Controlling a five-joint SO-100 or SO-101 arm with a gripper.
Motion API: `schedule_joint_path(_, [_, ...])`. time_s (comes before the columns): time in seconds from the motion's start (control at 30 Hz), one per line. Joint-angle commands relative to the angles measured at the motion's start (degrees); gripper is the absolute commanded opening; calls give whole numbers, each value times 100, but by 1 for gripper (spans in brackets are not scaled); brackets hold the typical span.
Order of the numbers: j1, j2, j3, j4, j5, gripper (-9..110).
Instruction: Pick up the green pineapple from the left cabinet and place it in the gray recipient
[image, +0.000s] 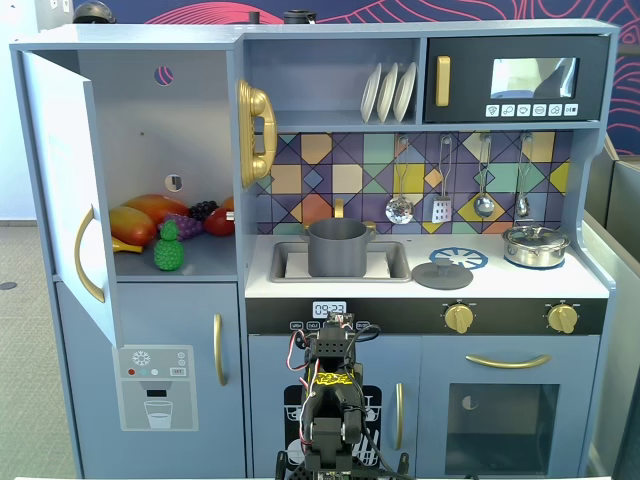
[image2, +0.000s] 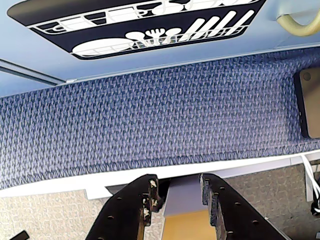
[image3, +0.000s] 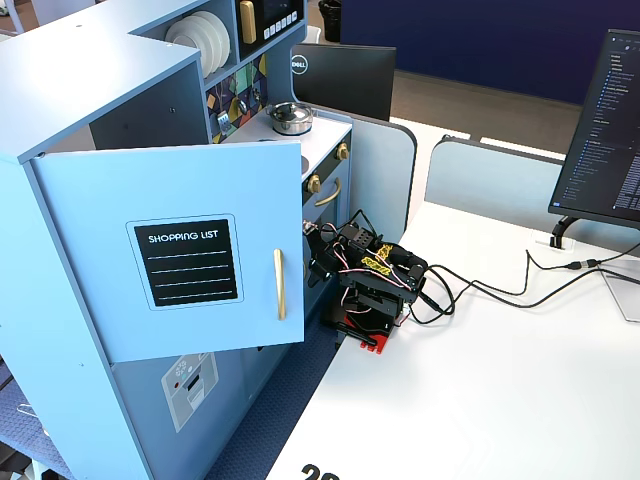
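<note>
The green pineapple (image: 169, 249) was seen standing upright on the pale shelf of the left cabinet (image: 160, 120), at the front of a small heap of toy fruit: a yellow banana (image: 132, 228) just behind and to its left in a fixed view, a purple grape bunch (image: 185, 224) just behind it, and a red piece farther back. The cabinet door (image: 68, 190) was swung wide open, its curved gold handle (image: 84, 256) facing out; in another fixed view the door's outer face (image3: 180, 250) was shown carrying a shopping-list panel (image3: 188, 263).

The gray recipient (image: 337, 246) was seated in the sink (image: 395, 262), well apart from the cabinet shelf, with a gray lid (image: 442, 273) lying on the counter to its right and a shiny silver pot (image: 535, 245) farther right.

The arm (image: 330, 400) was folded low in front of the kitchen's lower doors. In the wrist view the gripper (image2: 177, 192) was seen with its two fingers parted and nothing held between them, pointed down at a blue woven mat (image2: 150, 125) beside the toy kitchen's base.
</note>
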Motion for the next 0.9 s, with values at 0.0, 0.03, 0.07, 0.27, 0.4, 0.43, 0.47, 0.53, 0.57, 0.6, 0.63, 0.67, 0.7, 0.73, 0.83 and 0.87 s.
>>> schedule_joint_path(0.0, [70, -18, 123, 976, 114, 1])
schedule_joint_path(0.03, [70, -18, 123, 976, 114, 1])
schedule_joint_path(0.07, [70, -18, 123, 976, 114, 1])
schedule_joint_path(0.27, [123, -18, 123, 976, 105, 13])
schedule_joint_path(0.4, [26, -18, 123, 984, -79, 19])
schedule_joint_path(0.43, [-229, -18, 123, 984, -123, 17])
schedule_joint_path(0.47, [-633, -18, 123, 949, -308, 11])
schedule_joint_path(0.53, [-1406, -35, 97, 791, -914, 0])
schedule_joint_path(0.57, [-1740, -35, 35, 765, -1116, 0])
schedule_joint_path(0.6, [-2127, -35, -62, 659, -1222, 0])
schedule_joint_path(0.63, [-2575, -35, -185, 387, -1178, 0])
schedule_joint_path(0.67, [-3032, -26, -343, 18, -1028, 0])
schedule_joint_path(0.7, [-3437, -26, -519, -334, -984, 0])
schedule_joint_path(0.73, [-3806, -44, -659, -809, -993, 0])
schedule_joint_path(0.83, [-4790, -88, -1107, -2522, -765, 0])
schedule_joint_path(0.87, [-5019, -114, -1292, -2997, -791, 0])
